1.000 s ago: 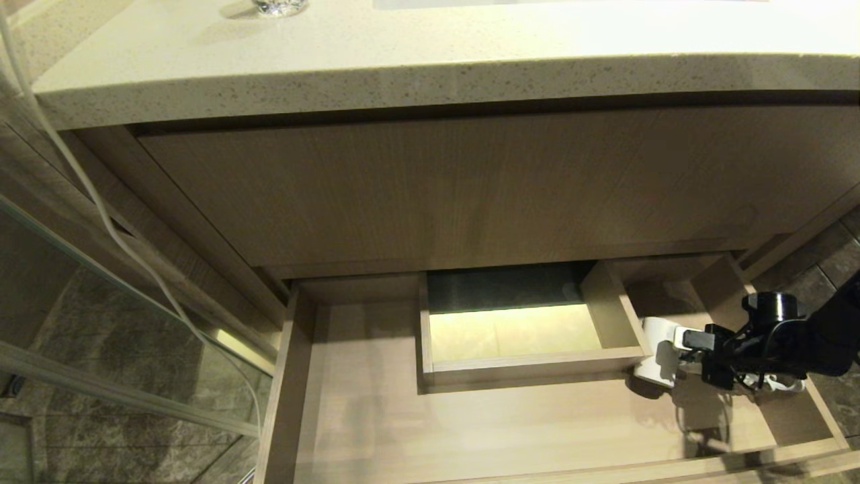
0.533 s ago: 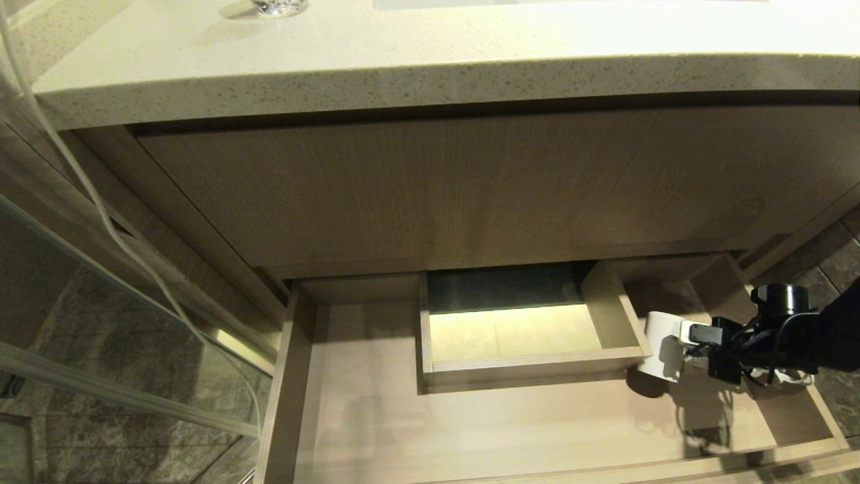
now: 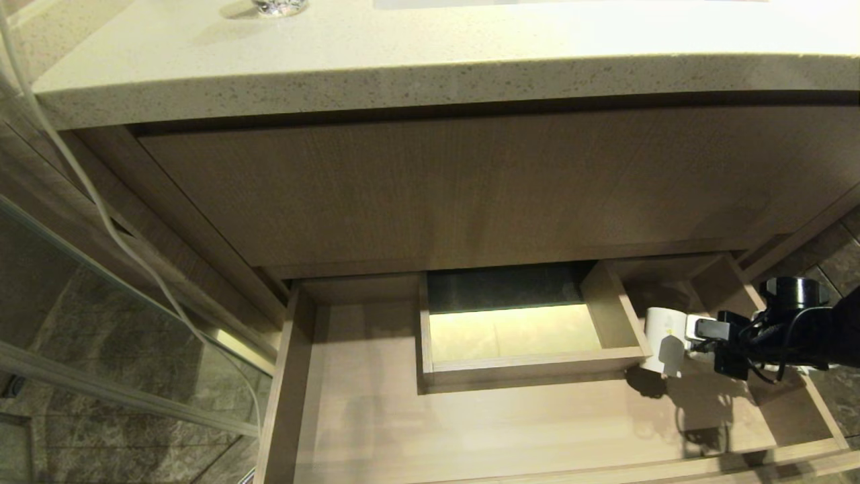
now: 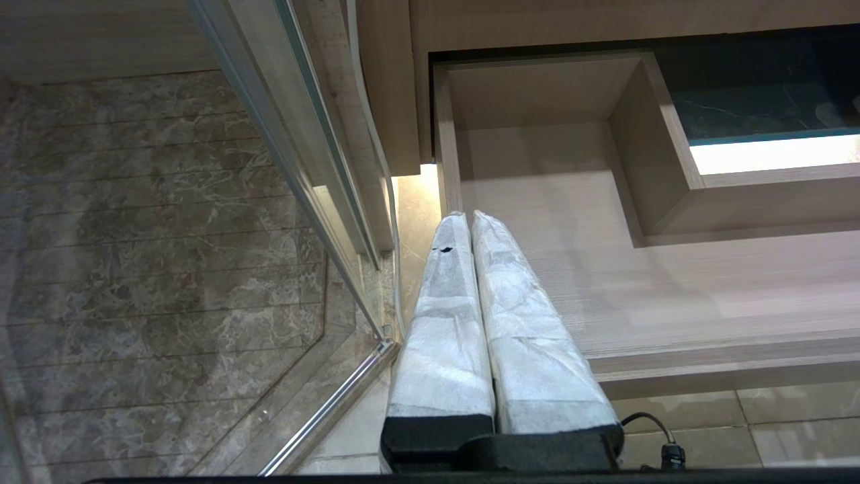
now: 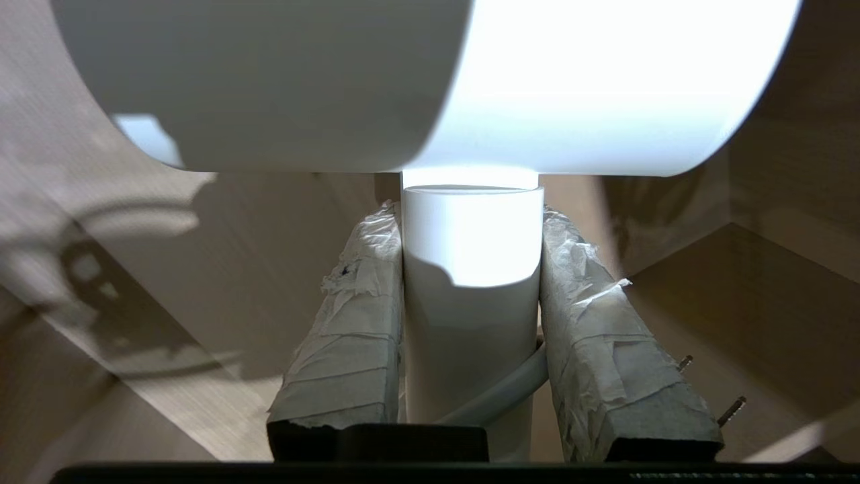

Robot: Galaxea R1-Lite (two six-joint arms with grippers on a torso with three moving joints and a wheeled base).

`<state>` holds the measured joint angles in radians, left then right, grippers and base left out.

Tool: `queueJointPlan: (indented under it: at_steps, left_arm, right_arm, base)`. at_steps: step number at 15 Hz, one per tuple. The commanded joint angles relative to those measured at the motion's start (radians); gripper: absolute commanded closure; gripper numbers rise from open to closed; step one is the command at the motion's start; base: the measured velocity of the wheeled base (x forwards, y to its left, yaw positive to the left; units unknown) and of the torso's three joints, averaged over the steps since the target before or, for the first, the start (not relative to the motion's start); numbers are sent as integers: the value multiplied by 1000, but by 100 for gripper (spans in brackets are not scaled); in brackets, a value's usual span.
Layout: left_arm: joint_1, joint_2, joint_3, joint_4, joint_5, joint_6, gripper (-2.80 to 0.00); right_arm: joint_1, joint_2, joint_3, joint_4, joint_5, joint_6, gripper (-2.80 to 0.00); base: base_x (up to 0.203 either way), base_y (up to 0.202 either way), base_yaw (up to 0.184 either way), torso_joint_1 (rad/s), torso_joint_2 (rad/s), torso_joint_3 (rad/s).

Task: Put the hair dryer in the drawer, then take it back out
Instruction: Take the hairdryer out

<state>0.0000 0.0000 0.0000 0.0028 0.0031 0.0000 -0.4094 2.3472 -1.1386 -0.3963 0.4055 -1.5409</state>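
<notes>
The drawer [image 3: 470, 417] is pulled out below the vanity, light wood with a boxed cutout [image 3: 510, 329] in its middle. My right gripper [image 3: 705, 333] hangs over the drawer's right part, just right of the cutout, shut on the white hair dryer [image 3: 662, 339] by its handle. In the right wrist view the handle [image 5: 470, 269] sits between the padded fingers [image 5: 349, 323], with the barrel [image 5: 430, 81] across the tips and a loop of white cord beside it. The drawer floor [image 5: 235, 269] lies below. My left gripper [image 4: 468, 216] is shut and empty at the drawer's [image 4: 605, 269] left front corner.
A tall wood panel [image 3: 470, 188] and a speckled stone countertop [image 3: 403, 60] overhang the drawer's back. At the left stand a glass shower door [image 3: 101, 336] and a hanging white cable [image 3: 101, 208]. Marble floor tiles [image 4: 134, 235] surround the vanity.
My right gripper has risen a little and drawn slightly right with the hair dryer still in it. The left arm has not moved.
</notes>
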Motion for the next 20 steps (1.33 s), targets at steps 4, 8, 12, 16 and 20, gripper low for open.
queueJointPlan:
  at_steps: [4, 8, 12, 16, 20]
  left_arm:
    - [0, 0, 0, 0, 0, 0, 0]
    - [0, 0, 0, -1, 0, 0, 0]
    - [0, 0, 0, -1, 0, 0, 0]
    - [0, 0, 0, 0, 1, 0, 0]
    - [0, 0, 0, -1, 0, 0, 0]
  right_arm:
    - [0, -43, 12, -2, 3, -8, 0]
    - [-1, -97, 51, -3, 4, -10, 0]
    - [-9, -158, 88, -3, 4, -12, 0]
    - [-22, -235, 137, -2, 4, -41, 0]
    - [-60, -324, 183, 30, 6, -80, 0]
  base:
    - [0, 0, 0, 0, 0, 0]
    - [0, 0, 0, 0, 0, 0]
    - [0, 0, 0, 0, 0, 0]
    - [0, 0, 0, 0, 0, 0]
    - [0, 0, 0, 0, 0, 0]
